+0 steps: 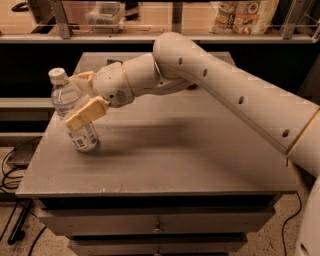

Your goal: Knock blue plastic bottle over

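The blue plastic bottle (pixel 83 138), clear with a white cap and a white printed label, stands near the left edge of the grey table (pixel 180 155). It leans slightly, with its top toward the left. My gripper (pixel 73 101) is at the bottle's upper half with its fingers apart. One cream finger (pixel 86 114) lies across the front of the bottle, and the other finger (pixel 83 78) is behind it near the neck. My white arm reaches in from the right across the table.
The table has drawers below its front edge (pixel 157 225). Behind it runs a shelf with snack bags (pixel 245 15) and a clear container (pixel 105 15). Cables (pixel 12 170) lie on the floor at the left.
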Robot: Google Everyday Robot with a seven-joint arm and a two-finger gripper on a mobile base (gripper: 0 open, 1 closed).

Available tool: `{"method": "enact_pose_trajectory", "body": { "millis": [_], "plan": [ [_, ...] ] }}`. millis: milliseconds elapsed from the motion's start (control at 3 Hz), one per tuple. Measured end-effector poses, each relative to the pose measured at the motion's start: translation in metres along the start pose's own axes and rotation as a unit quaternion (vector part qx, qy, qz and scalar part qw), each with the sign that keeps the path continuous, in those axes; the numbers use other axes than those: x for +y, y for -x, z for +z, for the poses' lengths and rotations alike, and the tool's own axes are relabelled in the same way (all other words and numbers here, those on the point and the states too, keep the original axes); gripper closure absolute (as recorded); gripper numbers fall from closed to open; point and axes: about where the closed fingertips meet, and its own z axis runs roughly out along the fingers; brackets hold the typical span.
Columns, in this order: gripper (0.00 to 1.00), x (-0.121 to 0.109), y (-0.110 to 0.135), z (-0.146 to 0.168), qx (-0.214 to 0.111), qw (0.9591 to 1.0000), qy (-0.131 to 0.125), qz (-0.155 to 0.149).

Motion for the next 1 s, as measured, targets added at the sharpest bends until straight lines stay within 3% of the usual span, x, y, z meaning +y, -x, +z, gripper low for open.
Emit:
{"method": "enact_pose_trajectory", "body": {
  "millis": [333,667,1000],
  "plan": [
    [0.37,0.009,-0.002,-0.004,0.024,0.9997,0.005,0.001],
    [0.61,0.012,-0.002,-0.029,0.069,0.9975,-0.018,0.000],
    [0.99,0.012,0.003,-0.071,0.130,0.9900,-0.055,-0.004]
  ]
}}
